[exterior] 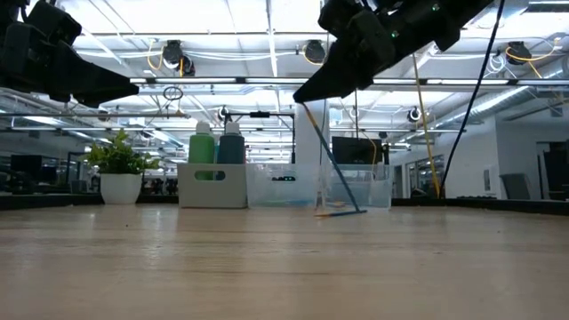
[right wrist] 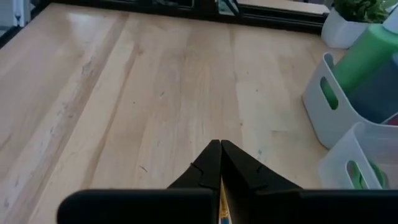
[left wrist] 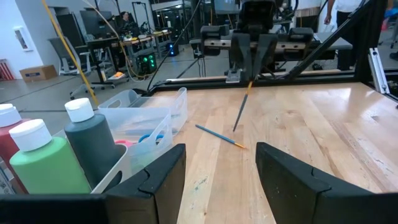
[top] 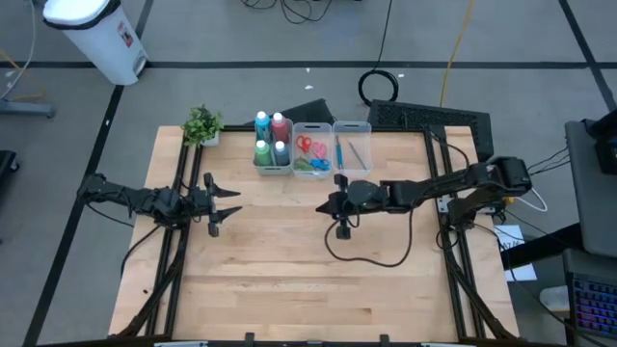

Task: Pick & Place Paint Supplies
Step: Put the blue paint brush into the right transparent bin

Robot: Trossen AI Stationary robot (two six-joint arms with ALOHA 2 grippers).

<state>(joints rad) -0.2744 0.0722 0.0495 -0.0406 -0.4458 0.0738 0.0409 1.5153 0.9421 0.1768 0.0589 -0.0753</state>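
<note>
I see the right gripper (top: 326, 205) pinched tight on a thin brush (exterior: 331, 167), up in the air just in front of the three bins. The brush hangs slanted, blue shaft; its lower end looks close to the tabletop in the low view, but I can't tell if it touches. A second brush (left wrist: 219, 135), blue with an orange end, lies flat on the wood table (top: 289, 280) near the hanging one, in front of the bins.

Left gripper (top: 232, 203) hovers partly open, nothing between its fingers, on the plant side of the bins and forward of them.

Room: the whole near half of the table, away from the bins, is bare planks; a black cable (top: 371, 255) loops across it under the right arm. Bins sit in a row at the far edge, touching.

Count:
- 3 bins: white opaque bottle bin (top: 273, 145), then clear middle bin (top: 311, 149), then clear end bin (top: 352, 146).
- 4 paint bottles (top: 271, 138) with white caps upright in the white bin.
- scissors (top: 310, 152) in the middle bin, red and green handles showing; number unclear.
- 2 brushes (top: 347, 152) or so in the end bin.
- 1 potted plant (top: 203, 125) at the table corner, beside the bottle bin.
</note>
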